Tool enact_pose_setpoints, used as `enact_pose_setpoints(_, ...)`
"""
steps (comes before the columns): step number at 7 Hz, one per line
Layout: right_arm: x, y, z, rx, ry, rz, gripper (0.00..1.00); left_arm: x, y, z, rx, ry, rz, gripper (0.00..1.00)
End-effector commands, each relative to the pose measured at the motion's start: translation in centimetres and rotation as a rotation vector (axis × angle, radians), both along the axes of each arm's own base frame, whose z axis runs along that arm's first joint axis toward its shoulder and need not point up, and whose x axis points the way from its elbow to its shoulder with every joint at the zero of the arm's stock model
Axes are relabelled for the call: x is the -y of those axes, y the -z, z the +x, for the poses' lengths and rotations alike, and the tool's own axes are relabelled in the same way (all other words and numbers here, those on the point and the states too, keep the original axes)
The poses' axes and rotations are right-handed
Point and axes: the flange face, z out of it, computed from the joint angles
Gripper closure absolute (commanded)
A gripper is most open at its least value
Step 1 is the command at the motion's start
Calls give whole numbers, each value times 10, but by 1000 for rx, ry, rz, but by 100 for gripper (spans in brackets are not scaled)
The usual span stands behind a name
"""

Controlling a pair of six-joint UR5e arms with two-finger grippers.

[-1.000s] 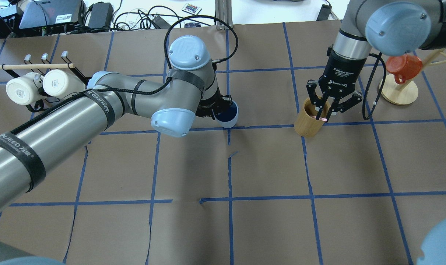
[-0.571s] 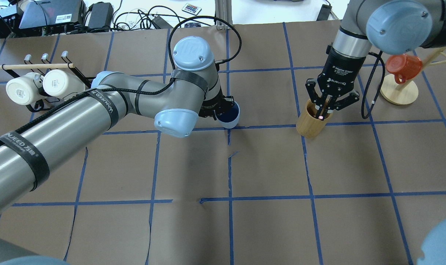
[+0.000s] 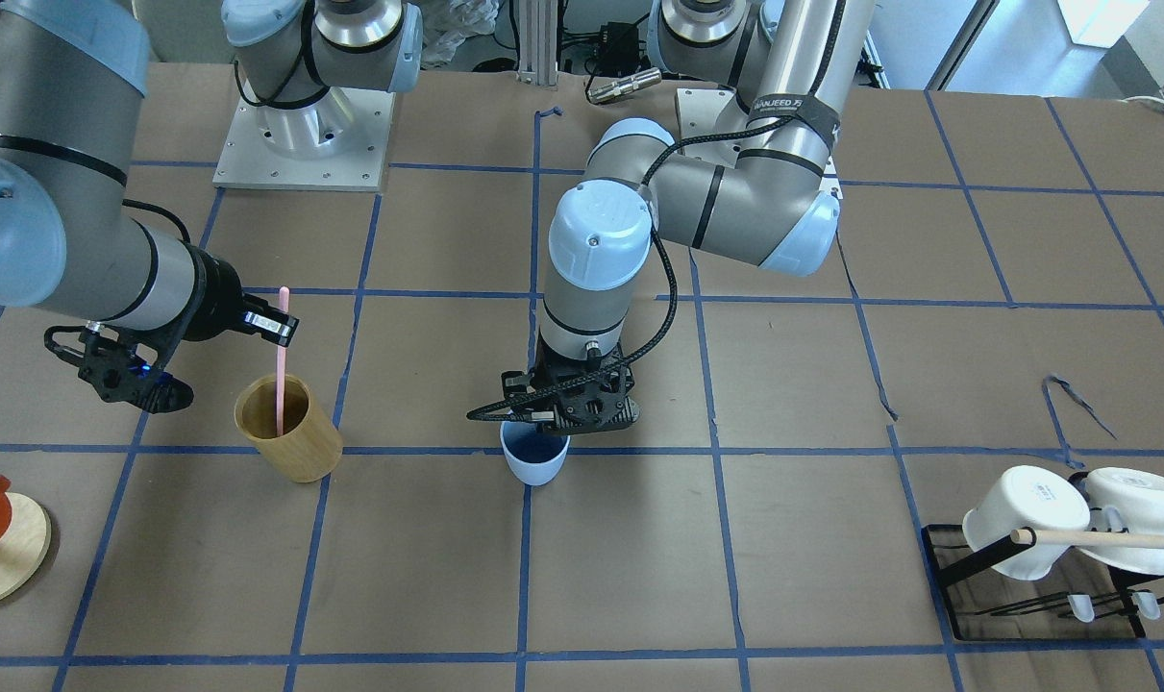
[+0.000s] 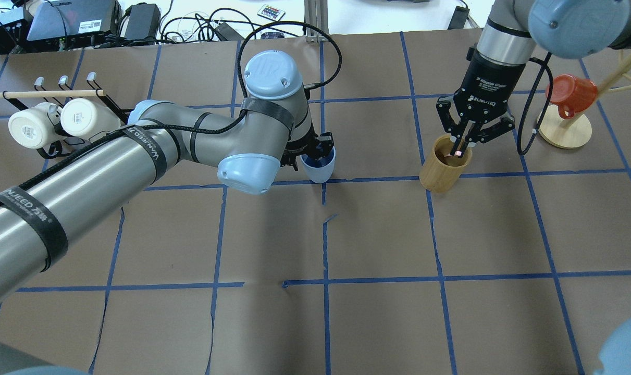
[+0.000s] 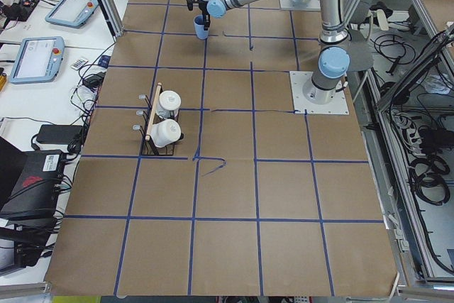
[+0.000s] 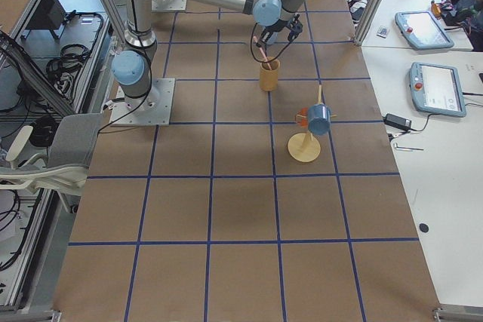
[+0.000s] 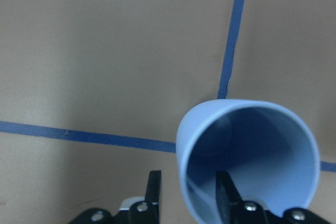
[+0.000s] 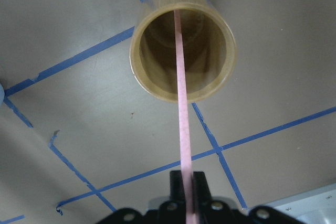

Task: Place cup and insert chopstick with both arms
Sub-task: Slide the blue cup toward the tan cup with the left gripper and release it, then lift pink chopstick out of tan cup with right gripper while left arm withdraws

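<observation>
My left gripper (image 4: 315, 151) is opening at the rim of the light blue cup (image 4: 319, 167), letting go of it. The cup stands on the table at a blue tape crossing mid-table; it also shows in the front view (image 3: 535, 463) and the left wrist view (image 7: 247, 129). My right gripper (image 4: 464, 145) is shut on the pink chopstick (image 3: 281, 360), which stands upright. Its lower end is inside the tan wooden cup (image 3: 290, 432). The right wrist view shows the chopstick (image 8: 180, 87) running from the fingers down into the wooden cup (image 8: 157, 85).
A black rack (image 4: 118, 110) with two white mugs and a wooden rod stands at the far left. A red mug (image 4: 569, 95) hangs on a wooden stand (image 4: 565, 133) at the far right, close behind my right arm.
My right gripper has closed on the chopstick and risen with it above the wooden cup. My left gripper has begun to open, letting go of the blue cup.
</observation>
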Motion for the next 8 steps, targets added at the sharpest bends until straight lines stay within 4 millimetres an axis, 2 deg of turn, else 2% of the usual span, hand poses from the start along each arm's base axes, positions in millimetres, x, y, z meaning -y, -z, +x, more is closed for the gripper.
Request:
enact_pose_setpoints(1,2,-25,-2,1,2,3,100,3,-22,9,-8,2,-34,0)
enact_pose_setpoints(3,2,-47,2,33,15,7,100,7,-49,39,2,64,-61,3)
enact_pose_setpoints(4,0,-59,3,44,20,22,100,8,-66,60,17,98,-45,3)
enact_pose_setpoints(7,-8,-103,9,83,37,46,100,21,-138,150,46,182,-22,2)
enact_pose_setpoints(8,-8,-114,16,116,47,34,100,29,-168,171,57,205,-40,1)
